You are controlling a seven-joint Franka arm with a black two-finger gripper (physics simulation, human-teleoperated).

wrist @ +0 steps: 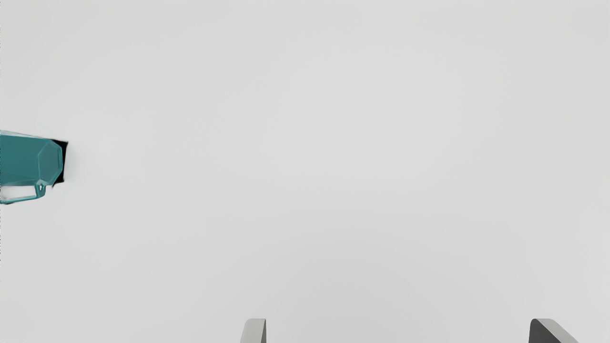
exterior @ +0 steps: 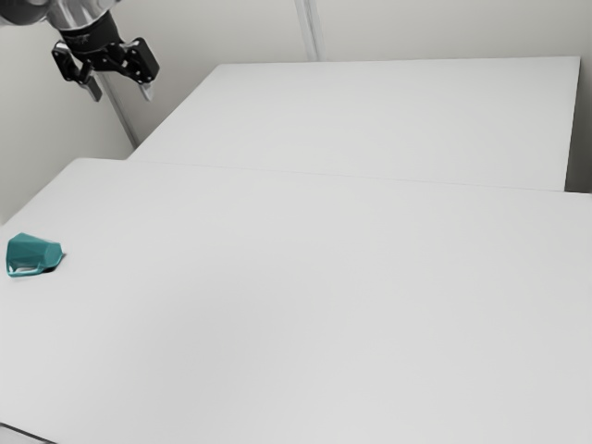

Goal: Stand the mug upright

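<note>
Mug [exterior: 39, 253] on its side on table [exterior: 305, 296], left edge of exterior view. End effector [exterior: 121, 92] upper left, fingers spread, nothing between them.

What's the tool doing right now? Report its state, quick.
Tool: open, holding nothing; the teal mug lies on its side on the white table, away from it.
</note>
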